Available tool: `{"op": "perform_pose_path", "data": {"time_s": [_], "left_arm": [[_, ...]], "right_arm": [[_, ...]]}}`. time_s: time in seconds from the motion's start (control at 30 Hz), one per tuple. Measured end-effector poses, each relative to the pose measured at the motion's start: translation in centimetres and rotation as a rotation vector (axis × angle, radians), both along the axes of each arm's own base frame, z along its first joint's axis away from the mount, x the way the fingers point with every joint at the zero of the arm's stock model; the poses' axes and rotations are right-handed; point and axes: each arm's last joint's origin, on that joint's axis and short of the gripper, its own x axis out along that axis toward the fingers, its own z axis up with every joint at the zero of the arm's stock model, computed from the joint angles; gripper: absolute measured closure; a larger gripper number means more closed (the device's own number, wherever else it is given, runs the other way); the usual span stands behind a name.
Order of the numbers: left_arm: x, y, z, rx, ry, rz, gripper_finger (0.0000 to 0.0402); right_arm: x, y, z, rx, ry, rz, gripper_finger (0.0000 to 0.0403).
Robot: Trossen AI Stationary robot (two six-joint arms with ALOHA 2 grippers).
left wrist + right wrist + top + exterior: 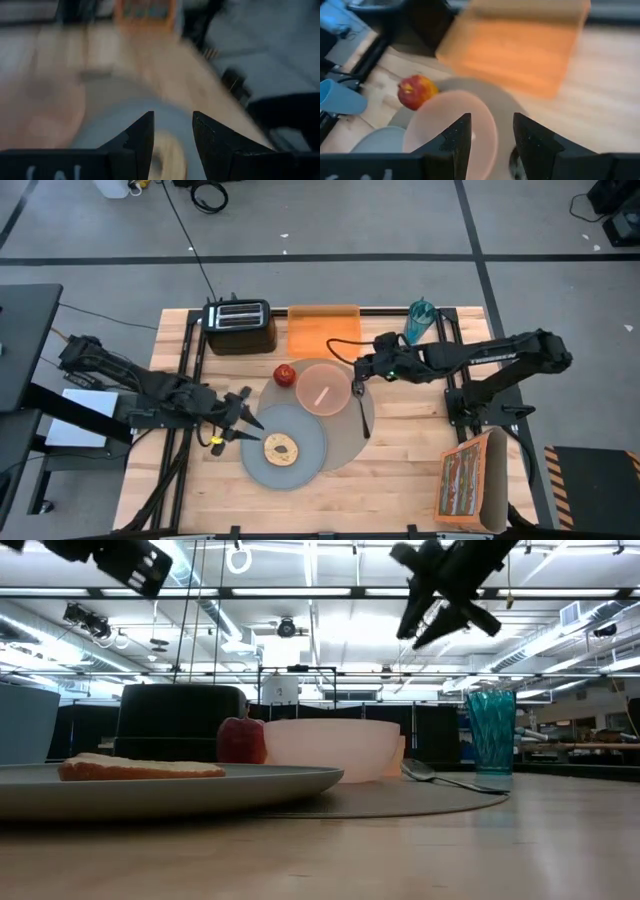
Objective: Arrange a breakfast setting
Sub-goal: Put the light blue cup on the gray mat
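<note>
Visibly translucent pink bowl (323,388), upright.

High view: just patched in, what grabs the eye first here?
The pink bowl sits on the round grey mat at table centre, red apple at its rim, spoon beside it. The blue-grey plate with a bagel overlaps the mat's near-left edge. Both end effectors hover open: left by the plate, right by the bowl.

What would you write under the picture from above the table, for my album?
Two robot arms hover over breakfast: bagel on a plate, pink bowl, spoon, apple.
</note>
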Motion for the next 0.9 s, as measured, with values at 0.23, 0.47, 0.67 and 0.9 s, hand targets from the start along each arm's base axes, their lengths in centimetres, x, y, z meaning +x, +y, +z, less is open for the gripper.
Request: {"op": "perform_pose_path", "data": {"time_s": [0.23,0.47,0.67,0.9], "left_arm": [[-2.7,1.1,2.5,-0.075,0.467,0.202,0.0260],[-5.5,2.2,4.4,-0.207,0.750,0.468,0.0260],[-6.8,2.6,4.0,-0.258,0.900,0.583,0.0241],[-7.4,2.6,4.0,-0.277,0.903,0.660,0.0156]], "right_arm": [[1.4,2.3,1.0,-0.260,-0.009,0.208,0.0249],[3.9,4.9,1.2,-0.484,-0.055,0.400,0.0249],[5.2,5.1,0.8,-0.600,-0.036,0.534,0.0243],[5.1,4.4,1.0,-0.613,-0.019,0.626,0.0187]]}}
